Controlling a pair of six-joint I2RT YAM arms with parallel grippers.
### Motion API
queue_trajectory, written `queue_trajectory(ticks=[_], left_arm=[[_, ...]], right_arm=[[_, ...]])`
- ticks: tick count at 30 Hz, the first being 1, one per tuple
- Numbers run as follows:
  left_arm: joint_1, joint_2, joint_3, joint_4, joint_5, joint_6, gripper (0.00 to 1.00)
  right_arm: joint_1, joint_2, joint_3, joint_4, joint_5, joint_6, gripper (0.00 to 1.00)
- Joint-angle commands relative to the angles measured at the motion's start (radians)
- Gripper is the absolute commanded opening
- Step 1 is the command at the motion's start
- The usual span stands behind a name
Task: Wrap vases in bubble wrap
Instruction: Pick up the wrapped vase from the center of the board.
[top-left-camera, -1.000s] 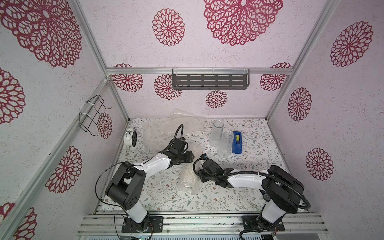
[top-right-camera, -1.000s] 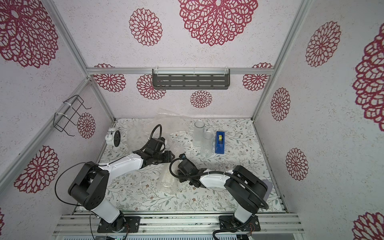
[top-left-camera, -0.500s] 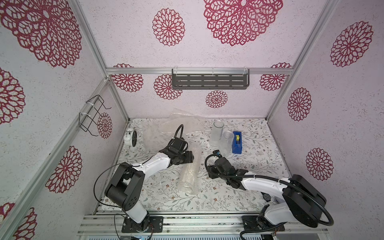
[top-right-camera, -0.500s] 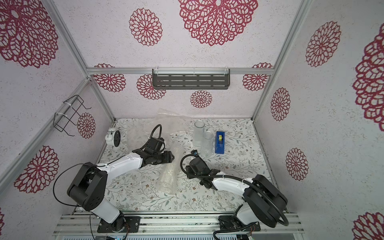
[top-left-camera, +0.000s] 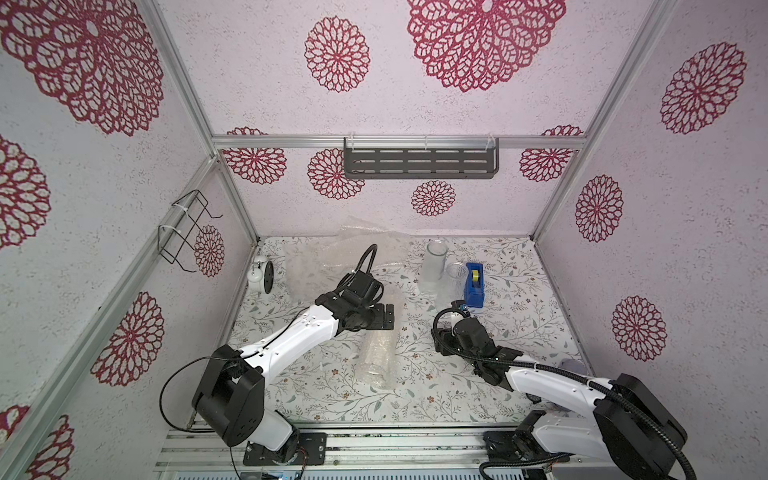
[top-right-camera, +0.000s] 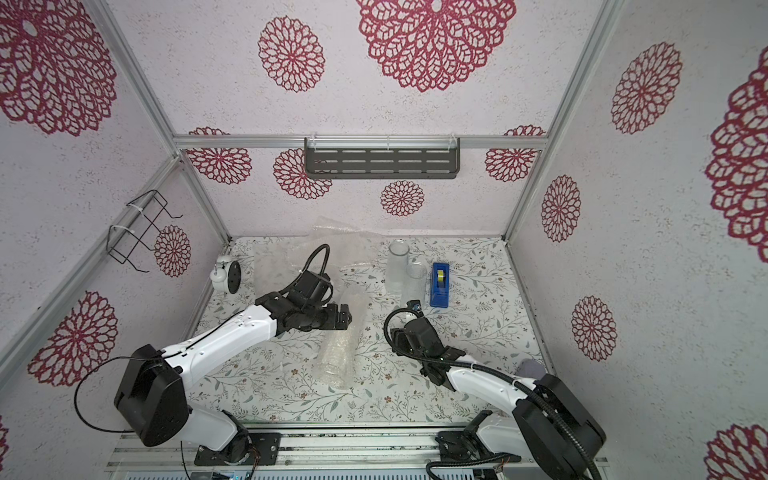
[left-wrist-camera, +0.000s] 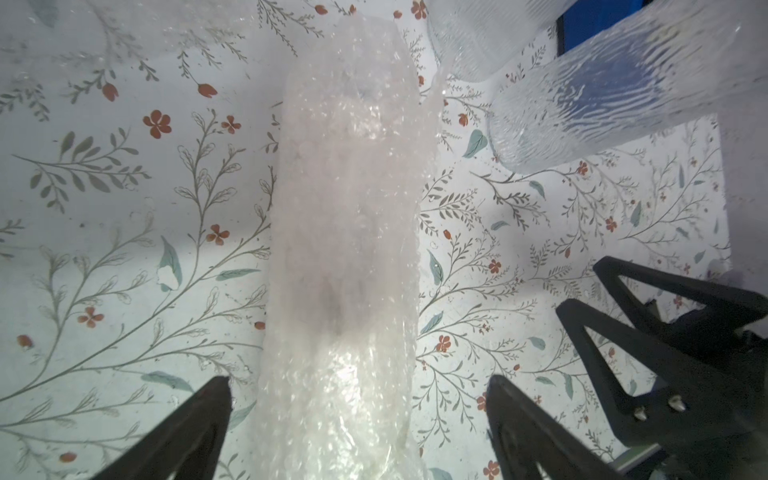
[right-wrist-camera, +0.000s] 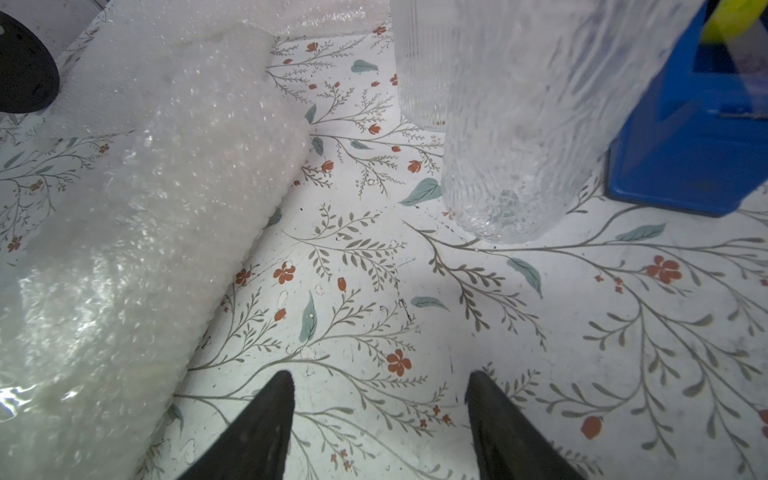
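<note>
Bubble wrap (top-left-camera: 376, 361) rolled round one vase lies on its side mid-bench (top-left-camera: 519, 332), probably so its own weight pins the loose flap. The left gripper (left-wrist-camera: 357, 380) straddles the roll's far end, jaws spread wide and clear of it. The right gripper (right-wrist-camera: 380, 374) hangs spread and empty over bare bench, facing the ribbed glass (top-left-camera: 456, 276) and frosted cylinder (top-left-camera: 434, 266). Both stand unwrapped near the far edge beside the tape dispenser (top-left-camera: 474, 284). Spare sheets (top-left-camera: 316, 266) wait toward the far left corner.

Pale walls (top-left-camera: 257, 83) carry crimson rosettes (top-left-camera: 337, 54); dark slotted shelf (top-left-camera: 419, 164) upper centre, wire rack (top-left-camera: 187, 230) at left, floral-patterned table (top-left-camera: 519, 299) below.
</note>
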Motion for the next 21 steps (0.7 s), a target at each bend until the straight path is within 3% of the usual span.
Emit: queue_trajectory(ticks=[1,14,21], left_arm=[[-0.026,0.061,0.019,-0.091,-0.017,0.03,0.98],[-0.048,0.231,0.06,-0.081,0.002,0.024,0.99],[-0.048,0.207,0.032,-0.058,-0.04,-0.032,0.74]], right_arm=[[-0.008,0.001,0.0,0.064,-0.012,-0.018,0.7],[-0.011,0.02,0.006,0.085,-0.018,-0.043,0.73],[-0.032,-0.05,0.014,0.024,0.03,-0.094,0.74]])
